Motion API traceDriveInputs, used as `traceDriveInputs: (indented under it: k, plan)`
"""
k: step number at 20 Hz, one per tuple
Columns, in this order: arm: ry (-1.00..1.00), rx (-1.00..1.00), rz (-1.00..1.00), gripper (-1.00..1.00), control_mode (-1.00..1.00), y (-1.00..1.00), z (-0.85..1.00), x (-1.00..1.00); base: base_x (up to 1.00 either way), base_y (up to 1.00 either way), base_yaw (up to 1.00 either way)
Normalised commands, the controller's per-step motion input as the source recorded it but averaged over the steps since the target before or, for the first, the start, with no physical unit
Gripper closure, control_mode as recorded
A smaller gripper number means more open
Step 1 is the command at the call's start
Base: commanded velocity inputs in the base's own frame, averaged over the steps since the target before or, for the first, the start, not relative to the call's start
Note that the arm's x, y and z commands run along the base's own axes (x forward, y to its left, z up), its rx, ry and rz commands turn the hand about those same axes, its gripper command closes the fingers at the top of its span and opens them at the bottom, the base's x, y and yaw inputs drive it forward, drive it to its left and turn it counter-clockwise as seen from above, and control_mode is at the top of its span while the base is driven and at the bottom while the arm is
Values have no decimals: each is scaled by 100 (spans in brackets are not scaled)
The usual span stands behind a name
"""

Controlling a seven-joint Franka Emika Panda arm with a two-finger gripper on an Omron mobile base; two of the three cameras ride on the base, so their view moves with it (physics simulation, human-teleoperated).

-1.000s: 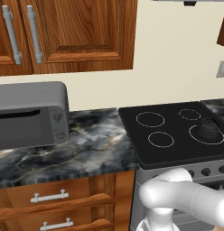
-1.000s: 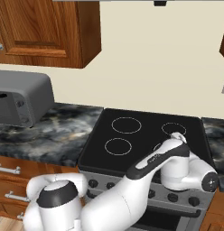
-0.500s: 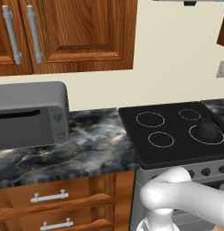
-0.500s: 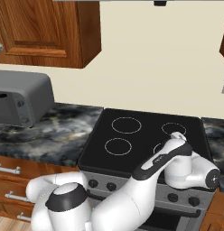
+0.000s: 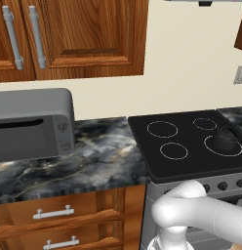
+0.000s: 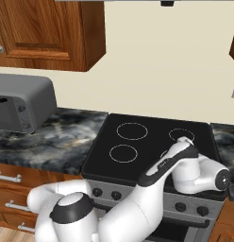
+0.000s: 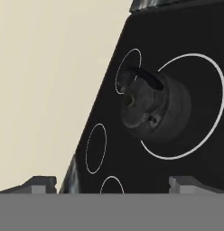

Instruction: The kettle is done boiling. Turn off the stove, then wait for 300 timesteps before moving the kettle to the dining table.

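The kettle point(image 5: 225, 139) is small, squat and dark, and sits on the front right burner ring of the stove point(image 5: 184, 163), a black glass cooktop. In the hand view the kettle point(image 7: 152, 106) lies ahead of my gripper point(image 7: 114, 186), knobbed top toward the camera, on the stove point(image 7: 127, 158). My gripper is open, its two tips wide apart with nothing between them, and it hovers short of the kettle without touching it. In the right base view my arm point(image 6: 168, 163) hides the kettle. The dining table is out of view.
A row of black knobs point(image 5: 223, 185) runs along the grey oven front. A grey boxy microwave point(image 5: 32, 124) stands on the marbled counter point(image 5: 93, 161) to the left of the stove. Wood cabinets point(image 5: 89, 34) hang above, and drawers point(image 5: 54, 213) lie below.
My arm has shifted slightly to the right over the stove's front. The kettle has stayed on its burner.
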Motion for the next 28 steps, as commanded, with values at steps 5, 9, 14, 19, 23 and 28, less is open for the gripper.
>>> traceDriveInputs:
  k: [5,9,14,19,23,28]
  plan:
    - [0,-1,0,-100,-100,-2,-2,1,0,0,0]
    - [4,0,0,-100,-100,0,0,8,0,0,0]
    - [4,0,2,-100,-100,-1,0,8,0,0,0]
    - [2,0,3,-100,-100,-2,0,15,0,0,0]
    - [0,0,4,-100,-100,-5,0,12,0,0,0]
    - [0,0,4,-100,-100,-2,-1,8,0,0,0]
